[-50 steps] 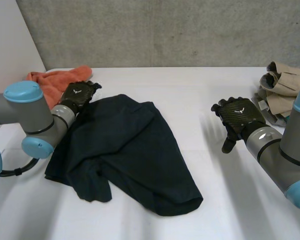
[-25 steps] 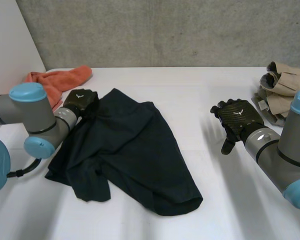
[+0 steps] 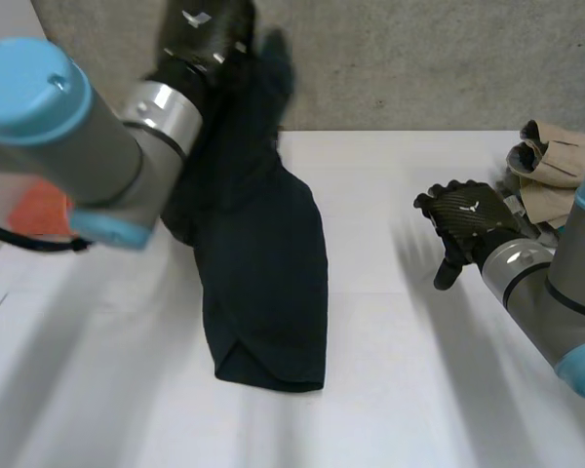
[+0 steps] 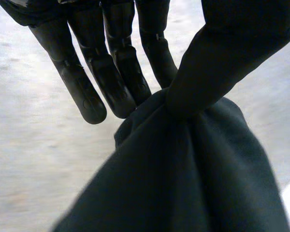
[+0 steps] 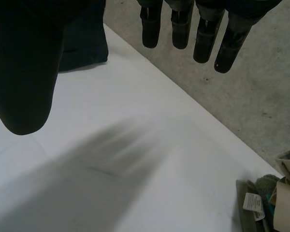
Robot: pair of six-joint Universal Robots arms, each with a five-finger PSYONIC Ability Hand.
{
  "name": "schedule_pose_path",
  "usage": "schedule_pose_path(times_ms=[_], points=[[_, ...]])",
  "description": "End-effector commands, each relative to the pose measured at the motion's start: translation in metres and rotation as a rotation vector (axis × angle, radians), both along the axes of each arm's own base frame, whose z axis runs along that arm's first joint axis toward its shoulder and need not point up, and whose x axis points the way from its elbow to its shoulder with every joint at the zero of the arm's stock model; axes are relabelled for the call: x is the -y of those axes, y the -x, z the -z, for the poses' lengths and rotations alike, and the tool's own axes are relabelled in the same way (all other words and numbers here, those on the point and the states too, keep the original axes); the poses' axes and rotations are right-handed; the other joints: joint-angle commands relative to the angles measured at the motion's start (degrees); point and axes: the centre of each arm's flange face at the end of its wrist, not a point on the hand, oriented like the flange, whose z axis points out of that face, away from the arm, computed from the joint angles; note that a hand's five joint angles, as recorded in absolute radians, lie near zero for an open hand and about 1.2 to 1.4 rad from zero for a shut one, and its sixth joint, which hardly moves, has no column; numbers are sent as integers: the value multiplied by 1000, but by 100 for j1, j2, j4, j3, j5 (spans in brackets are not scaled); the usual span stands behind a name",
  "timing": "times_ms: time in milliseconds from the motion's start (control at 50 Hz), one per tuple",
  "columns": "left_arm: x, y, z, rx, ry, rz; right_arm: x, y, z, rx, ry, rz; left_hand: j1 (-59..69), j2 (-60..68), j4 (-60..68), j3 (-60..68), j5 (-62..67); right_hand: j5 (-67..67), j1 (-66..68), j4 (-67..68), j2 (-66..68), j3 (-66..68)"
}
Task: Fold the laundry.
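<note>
A dark navy garment hangs from my left hand, which is raised high above the back left of the white table. Its lower end still rests bunched on the table. In the left wrist view the thumb pinches a top edge of the garment against the fingers, so this hand is shut on it. My right hand hovers over the table to the right of the garment, open and holding nothing. Its straight fingers hang above bare table, with a corner of the garment lying beyond the thumb.
A heap of beige clothes lies at the table's right edge, close to my right arm; its labels are visible. An orange cloth sits at the back left, behind my left arm. A grey wall runs along the back.
My left hand closed on the garment's back-left edge and swung steeply up, dragging the spread garment into a hanging column. The right hand stayed where it was.
</note>
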Motion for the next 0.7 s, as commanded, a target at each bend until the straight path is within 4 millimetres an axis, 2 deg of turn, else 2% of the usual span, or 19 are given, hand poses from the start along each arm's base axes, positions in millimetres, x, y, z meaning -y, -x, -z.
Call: schedule_pose_path(times_ms=[20, 40, 100, 120, 160, 180, 220, 280, 300, 360, 380, 440, 500, 600, 620, 660, 700], points=[[-88, 28, 62, 133, -176, 231, 11, 12, -4, 6, 19, 41, 1601, 1160, 1138, 1205, 1428, -310, -145, -339, -291, -205], [-102, 30, 80, 171, -218, 273, 15, 15, -6, 9, 31, 53, 1601, 1160, 1138, 1205, 1428, -310, -145, -339, -291, -205], [-125, 34, 108, 230, -286, 343, 19, 18, -8, 15, 54, 67, 1601, 1160, 1138, 1205, 1428, -310, -145, -339, -291, -205], [-137, 36, 122, 262, -319, 383, 20, 18, -8, 16, 57, 69, 71, -370, -392, -325, -102, -310, -145, -339, -291, -205], [-146, 38, 134, 289, -342, 421, 23, 20, -10, 19, 65, 78, -2321, -2762, -2784, -2718, -2494, -310, -145, -339, -291, -205], [-150, 39, 136, 299, -344, 434, 25, 22, -11, 21, 71, 87, -3082, -3523, -3545, -3478, -3255, -310, -145, -339, -291, -205], [-153, 38, 133, 298, -336, 439, 27, 24, -11, 20, 73, 95, -3358, -3800, -3822, -3755, -3532, -310, -145, -339, -291, -205], [-142, 31, 104, 249, -277, 391, 28, 25, -13, 21, 77, 96, -3711, -4152, -4174, -4107, -3884, -310, -145, -339, -291, -205], [-129, 21, 90, 222, -249, 337, 29, 24, -15, 27, 75, 96, -4045, -4486, -4508, -4442, -4218, -310, -145, -339, -291, -205], [-106, 3, 71, 189, -218, 254, 27, 24, -20, 33, 71, 92, -4200, -4641, -4663, -4596, -4373, -310, -145, -339, -291, -205], [-92, -8, 59, 170, -197, 208, 21, 24, -27, 28, 68, 86, -4200, -4641, -4663, -4596, -4373, -310, -145, -339, -291, -205], [-79, -19, 51, 160, -187, 169, 8, 25, -43, 29, 40, 77, -4183, -4625, -4647, -4580, -4357, -310, -145, -339, -291, -205], [-60, -35, 39, 150, -178, 110, 0, 25, -44, 33, -5, 71, -4133, -4574, -4596, -4529, -4306, -310, -145, -339, -291, -205], [-30, -55, 39, 193, -223, 68, -15, 18, -35, 110, -142, 49, -4015, -4456, -4478, -4411, -4188, -310, -145, -339, -291, -205], [-20, -57, 50, 240, -251, 100, -16, 18, -31, 120, -162, 49, -3998, -4439, -4461, -4395, -4171, -310, -145, -339, -291, -205], [-14, -55, 58, 285, -260, 146, -17, 17, -24, 137, -199, 47, -3998, -4439, -4461, -4394, -4171, -310, -145, -339, -291, -205], [-4, -53, 72, 366, -257, 206, -19, 15, -5, 149, -272, 45, -3981, -4423, -4445, -4378, -4155, -310, -145, -339, -291, -205]])
